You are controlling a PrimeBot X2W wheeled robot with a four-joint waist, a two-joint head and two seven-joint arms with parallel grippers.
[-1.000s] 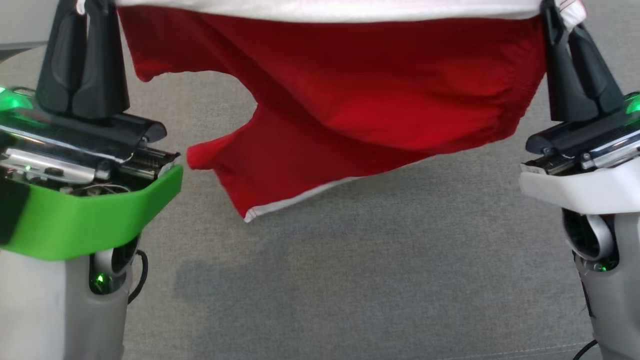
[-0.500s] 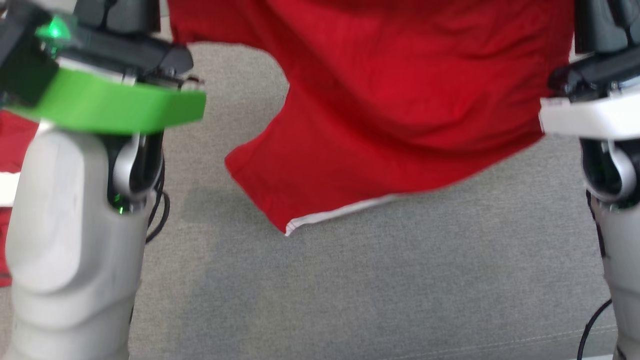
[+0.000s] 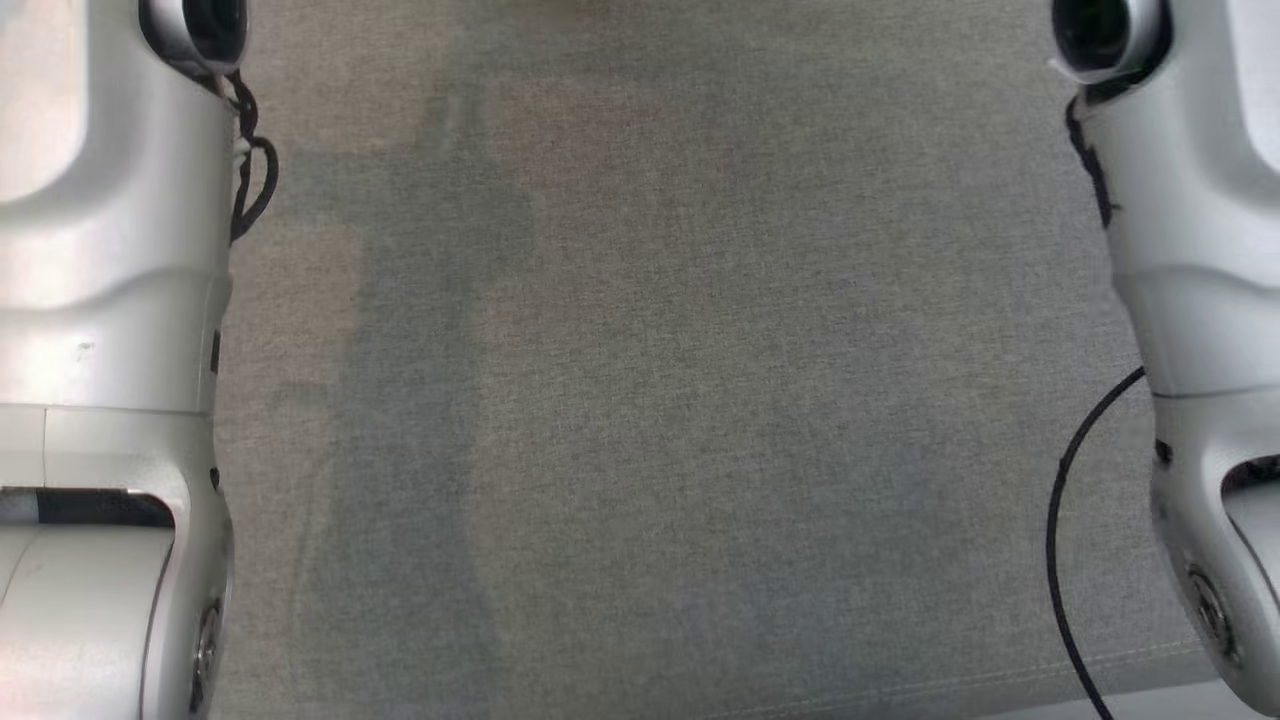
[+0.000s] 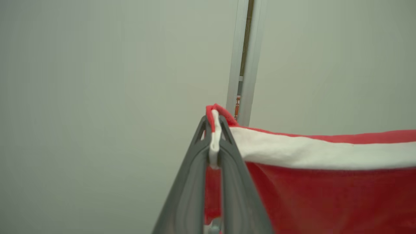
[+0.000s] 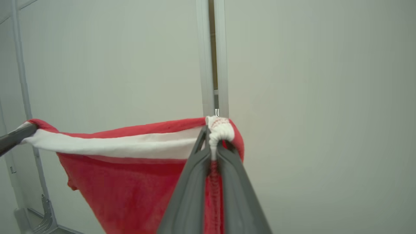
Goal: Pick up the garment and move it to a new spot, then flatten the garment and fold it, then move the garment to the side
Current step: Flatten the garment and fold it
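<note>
Left fingers: clenched on garment corner.
Right fingers: clamped on opposite corner.
Handling: soft, light, limp; hold white hem ends.

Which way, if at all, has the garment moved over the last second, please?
Yes, forward: the stitched seam stays near the head view's bottom edge, while the garment has gone off the top of that view.

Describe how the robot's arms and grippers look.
Both forearms are smooth, rounded shells in pale silvery grey: left forearm, right forearm. A thin black cable loops beside the right one; a twisted black cable hangs by the left. The left gripper and right gripper have long, tapering dark grey jaws.
</note>
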